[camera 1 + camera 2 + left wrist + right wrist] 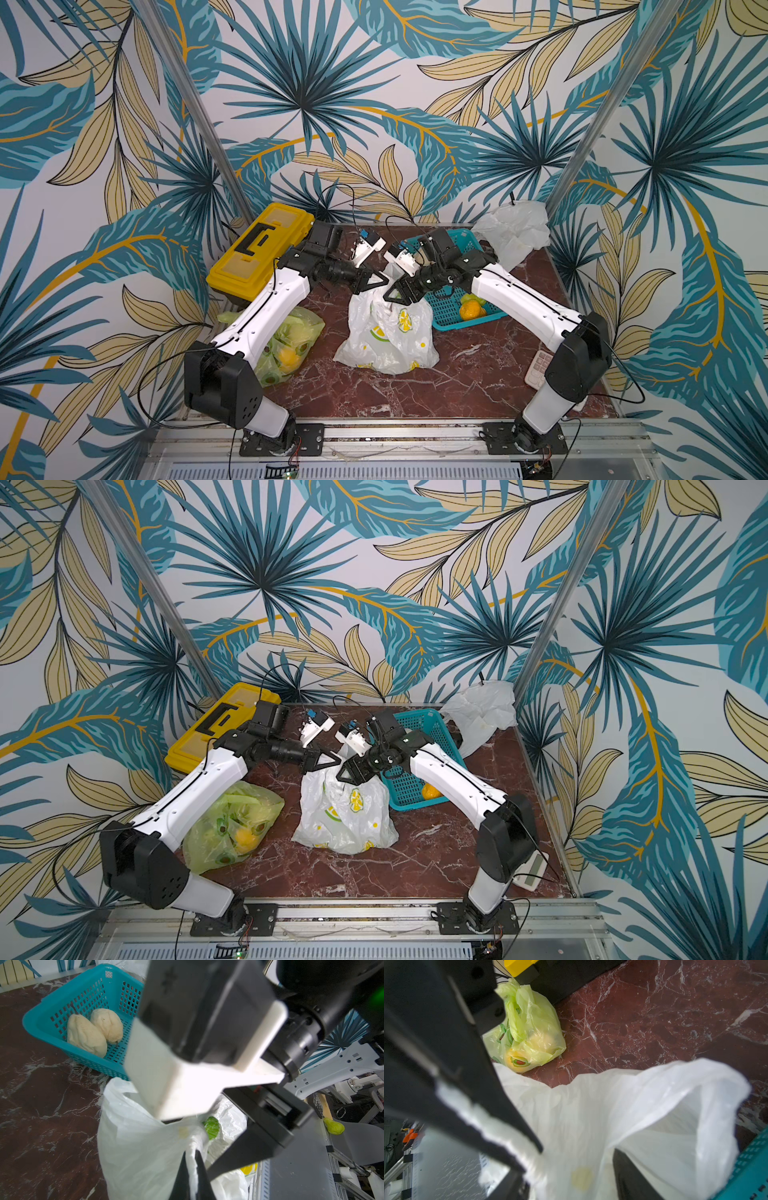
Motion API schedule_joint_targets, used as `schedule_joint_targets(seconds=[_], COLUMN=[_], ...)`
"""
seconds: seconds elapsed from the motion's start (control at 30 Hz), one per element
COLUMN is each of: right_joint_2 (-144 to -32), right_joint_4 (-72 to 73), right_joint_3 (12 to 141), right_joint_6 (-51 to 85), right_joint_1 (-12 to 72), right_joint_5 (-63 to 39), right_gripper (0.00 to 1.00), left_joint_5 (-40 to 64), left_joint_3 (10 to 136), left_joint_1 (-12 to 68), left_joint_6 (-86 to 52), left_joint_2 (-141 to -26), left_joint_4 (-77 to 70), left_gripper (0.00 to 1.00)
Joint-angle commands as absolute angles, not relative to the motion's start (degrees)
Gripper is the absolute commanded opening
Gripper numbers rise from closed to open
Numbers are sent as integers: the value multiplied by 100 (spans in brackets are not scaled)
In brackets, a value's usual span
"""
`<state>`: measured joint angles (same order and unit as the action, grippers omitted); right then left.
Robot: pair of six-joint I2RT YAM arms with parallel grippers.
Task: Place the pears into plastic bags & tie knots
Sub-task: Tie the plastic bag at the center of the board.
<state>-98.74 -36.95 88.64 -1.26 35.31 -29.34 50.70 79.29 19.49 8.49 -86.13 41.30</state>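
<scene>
Nearest my bases, on the marble table [478,374], a white keypad device [537,368] lies partly under my right arm. The lime-green bag [293,332] sits beside my left arm with its top gathered, and a yellow pear [286,356] shows through its film.

In the middle of the table stands the white lemon-print bag [386,336], its top pulled up to where my two grippers meet just above it. My left gripper [384,279] is clamped tight on a twisted strand of that bag's handle. In the left wrist view the strand runs between my fingers [202,1174], and a green pear [212,1127] lies inside the bag's mouth. My right gripper [394,292] has its jaws apart. The bag's rim is draped between them and lies along one finger; whether it is gripped I cannot tell.

Just beyond, beside the bag, the teal basket [449,307] holds an orange pear [471,311], a light-green pear [471,298] and two cream pears [86,1035].

Farthest back, the yellow toolbox [257,249] lies in the left corner and the plain white bag [513,232] is crumpled in the right corner.
</scene>
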Motion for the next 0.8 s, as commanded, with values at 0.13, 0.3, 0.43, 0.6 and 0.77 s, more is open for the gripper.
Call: schedule_joint_targets(seconds=[0.13, 0.3, 0.43, 0.6, 0.77], right_joint_2=[-9842, -9353, -9238, -9145, -9181], right_joint_4=[-2580, -1098, -289, 1055, 2691], right_joint_3=[8485, 7670, 7408, 7241, 6959], right_joint_6=[749, 845, 874, 1048, 1346], right_joint_1=[3596, 3701, 3816, 3897, 3902], right_joint_5=[-1892, -1745, -1652, -1424, -1529], right_gripper=[9, 1, 0, 0, 0], left_joint_5=[5388, 5772, 5894, 6173, 6273], left_joint_3=[7800, 7373, 7230, 7178, 7143], left_joint_1=[1947, 1509, 1470, 1639, 2213], left_joint_6=[536, 538, 548, 554, 532], left_joint_2=[-8348, -8199, -8158, -7998, -7773], left_joint_4=[3999, 3999, 4000, 3994, 3925], left_gripper=[14, 39, 46, 46, 47])
